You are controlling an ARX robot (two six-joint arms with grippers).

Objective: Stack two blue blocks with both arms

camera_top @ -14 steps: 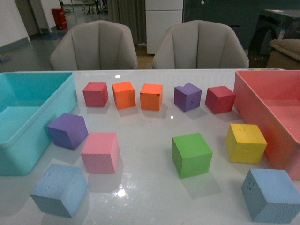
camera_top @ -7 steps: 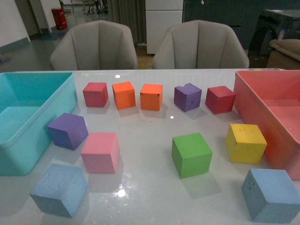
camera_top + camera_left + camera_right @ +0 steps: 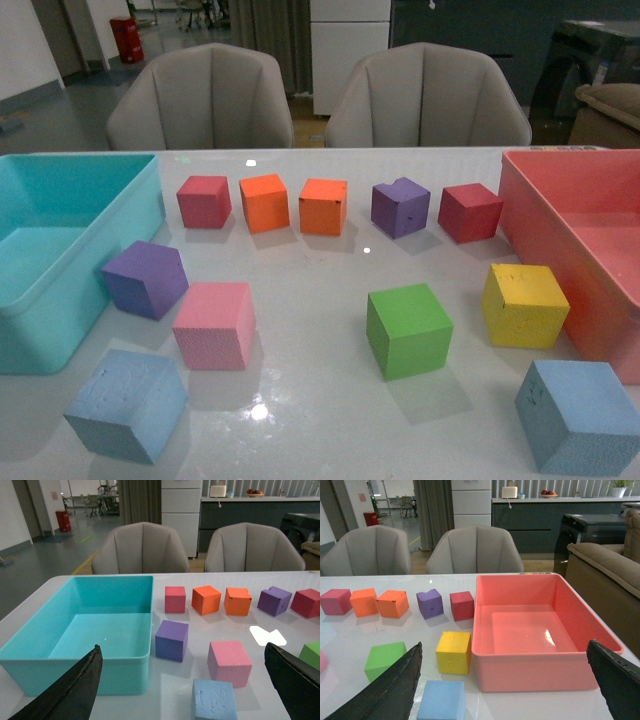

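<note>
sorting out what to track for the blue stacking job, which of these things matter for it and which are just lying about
For the job: left blue block, right blue block, left gripper, right gripper, both open.

Just lying about: pink cube, green cube, yellow cube, purple cubes, orange cubes, red cubes, teal bin, red bin.

- left blue block (image 3: pixel 127 403) and right blue block (image 3: pixel 580 415): matt foam, faces pitted and rough
- pink block (image 3: pixel 213 325): the same matt foam, finely grainy
- table (image 3: pixel 320 410): glossy white top, mirroring the lamps
- teal bin (image 3: pixel 30 330) and red bin (image 3: pixel 560 235): smooth plastic, faint sheen
- chairs (image 3: pixel 208 95): matt grey upholstery; cloth or leather, I cannot tell
</note>
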